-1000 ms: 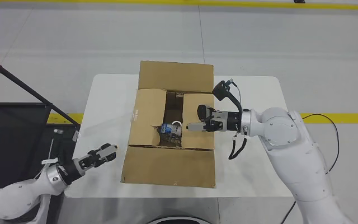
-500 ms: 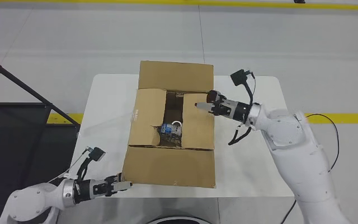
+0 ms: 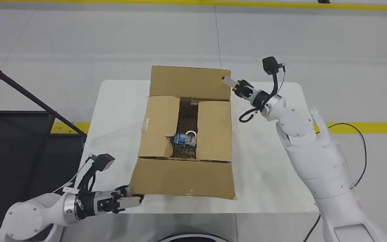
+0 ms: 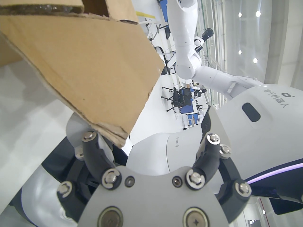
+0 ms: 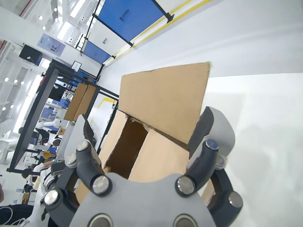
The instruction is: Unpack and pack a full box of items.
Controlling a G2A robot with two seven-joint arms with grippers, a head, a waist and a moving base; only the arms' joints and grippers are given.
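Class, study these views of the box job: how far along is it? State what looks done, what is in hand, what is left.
Done: both side flaps lie over the opening, an item shows in the gap. In hand: the open left tool sits at the near flap's corner, the open right tool at the far flap's corner. Left: the far flap and near flap are still to be folded shut.

Matt cardboard box (image 3: 214, 130) — rough, frayed edges — on a smooth, faintly glossy table (image 3: 254, 175)
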